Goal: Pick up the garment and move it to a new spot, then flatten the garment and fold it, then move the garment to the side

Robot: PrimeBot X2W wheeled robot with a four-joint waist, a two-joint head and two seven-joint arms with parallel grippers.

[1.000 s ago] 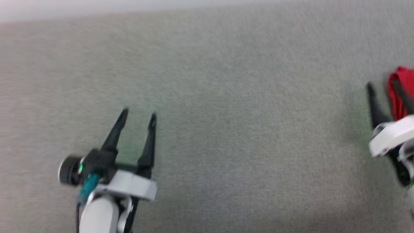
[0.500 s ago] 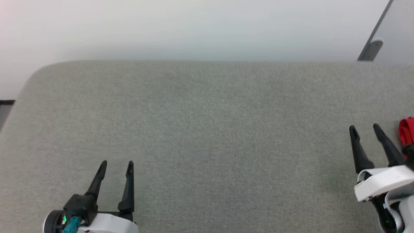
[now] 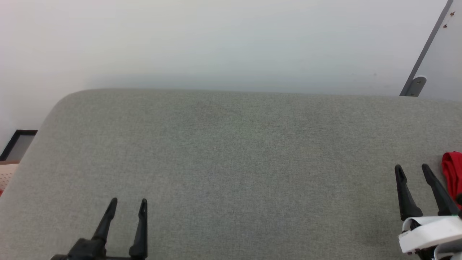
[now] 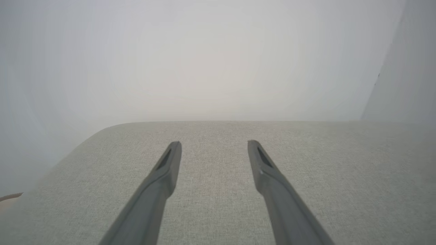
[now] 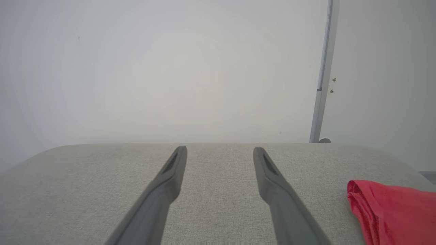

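Grey padded surface (image 3: 231, 162), white wall (image 3: 216, 43) behind.
Red shirt (image 3: 453, 169) folded just right of right gripper (image 3: 412, 167), apart from it; left gripper (image 3: 129, 200) well away. Both spread wide, empty.

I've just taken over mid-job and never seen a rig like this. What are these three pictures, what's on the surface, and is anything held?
This is a two-armed robot. The wide picture comes from its head camera, looking down on a grey fabric-covered surface against a white wall. Its left hand, two long dark fingers, shows at the lower left, and its right hand at the lower right. The other two pictures come from a camera on each wrist, looking along that hand's own fingers. Lying on the surface is a bright red soft garment, folded at the right edge beside the right hand, not between its fingers. Both hands are open and hold nothing.
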